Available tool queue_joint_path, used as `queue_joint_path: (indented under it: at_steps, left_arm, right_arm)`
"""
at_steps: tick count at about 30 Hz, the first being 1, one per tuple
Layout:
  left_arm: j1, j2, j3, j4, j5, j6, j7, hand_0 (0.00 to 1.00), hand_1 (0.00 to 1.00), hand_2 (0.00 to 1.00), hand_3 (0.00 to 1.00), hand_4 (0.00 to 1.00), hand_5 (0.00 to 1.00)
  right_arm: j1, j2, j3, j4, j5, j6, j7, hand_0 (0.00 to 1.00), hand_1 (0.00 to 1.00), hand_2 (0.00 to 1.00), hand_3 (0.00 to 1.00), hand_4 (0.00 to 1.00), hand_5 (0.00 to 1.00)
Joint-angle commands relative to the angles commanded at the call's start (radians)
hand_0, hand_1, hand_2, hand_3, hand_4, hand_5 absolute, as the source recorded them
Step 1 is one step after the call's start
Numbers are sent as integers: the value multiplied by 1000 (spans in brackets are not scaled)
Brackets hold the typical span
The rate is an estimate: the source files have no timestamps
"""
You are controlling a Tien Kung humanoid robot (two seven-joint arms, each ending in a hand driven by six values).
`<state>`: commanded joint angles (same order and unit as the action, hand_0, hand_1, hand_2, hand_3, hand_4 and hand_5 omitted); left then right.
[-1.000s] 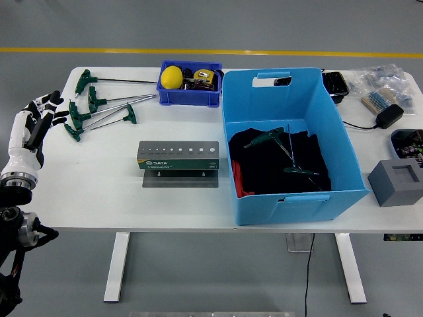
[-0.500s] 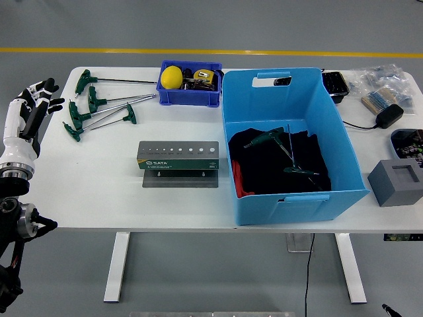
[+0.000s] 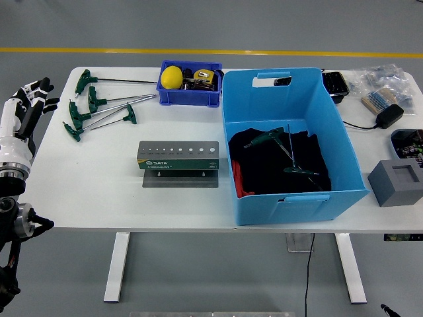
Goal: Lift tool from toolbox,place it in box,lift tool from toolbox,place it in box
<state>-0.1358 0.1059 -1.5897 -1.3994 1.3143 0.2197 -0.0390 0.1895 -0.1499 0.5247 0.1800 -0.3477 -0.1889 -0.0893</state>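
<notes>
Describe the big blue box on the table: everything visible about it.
The blue box is a large open-topped bin that looks like plastic, with a handle cutout in its far wall and another in its near wall. It stands upright on the white table, right of centre, its front near the table's near edge. Inside lies black fabric with a red edge showing at the left, and two green-handled T-handle wrenches rest on the fabric. A small blue parts bin sits just beside its far left corner. Neither hand touches it.
</notes>
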Motion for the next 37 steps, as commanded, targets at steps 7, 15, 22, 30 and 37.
queue_joint_path:
  at_steps: [7, 15, 22, 30, 37]
  left_arm:
    - [-1, 0, 1, 2, 0, 0, 0, 636, 630, 755, 735, 847, 756]
    - [-6, -7, -5, 15, -5, 0, -3, 635, 630, 754, 734, 848, 759]
    - [-1, -6, -7, 18, -3, 5, -6, 636, 630, 751, 734, 848, 759]
    - [-1, -2, -1, 18, -5, 5, -10, 634, 629, 750, 732, 847, 758]
    - [8, -2, -1, 19, -4, 3, -9, 634, 629, 750, 732, 847, 758]
  right_arm:
    - [2, 0, -5, 0, 5, -1, 1, 617, 603, 675, 583, 845, 716]
    - [3, 2, -12, 0, 9, 0, 0, 616, 602, 675, 582, 843, 717]
    - [-1, 2, -22, 0, 20, 3, 1, 616, 603, 675, 581, 842, 718]
    - [-6, 5, -22, 0, 6, 2, -2, 617, 602, 675, 581, 840, 718]
    - [-11, 5, -26, 0, -10, 8, -7, 617, 602, 675, 581, 840, 718]
